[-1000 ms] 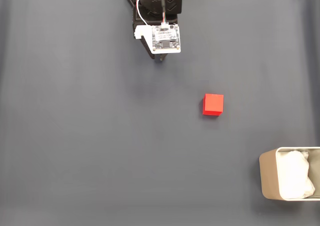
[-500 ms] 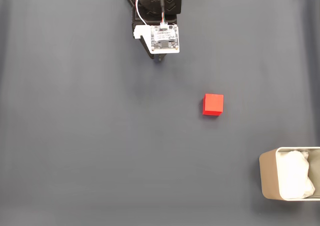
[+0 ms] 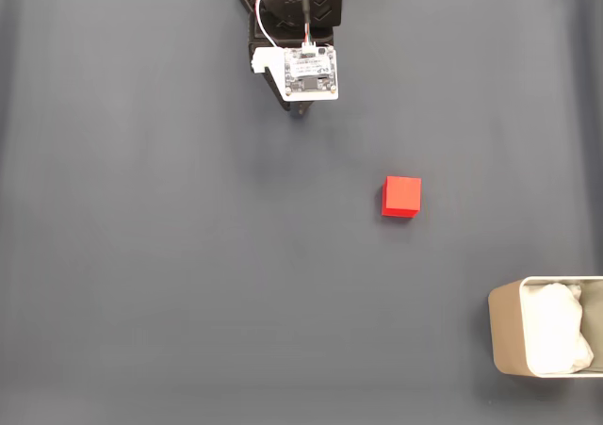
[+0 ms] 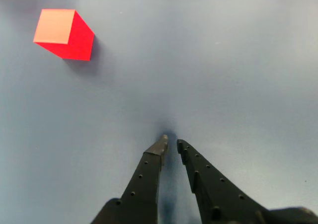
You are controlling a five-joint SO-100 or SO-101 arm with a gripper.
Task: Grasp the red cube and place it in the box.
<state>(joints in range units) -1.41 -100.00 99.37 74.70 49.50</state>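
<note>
Pincer (image 4: 170, 143) pressed nearly together and empty, I see nothing moved over the last second: the red cube (image 3: 401, 197) sits alone on the grey mat (image 3: 141, 255), well apart from the box (image 3: 509, 335), so the reach hasn't begun

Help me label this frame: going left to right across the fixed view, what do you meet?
White circuit board on the arm, then the red cube, then the box at the right edge.
</note>
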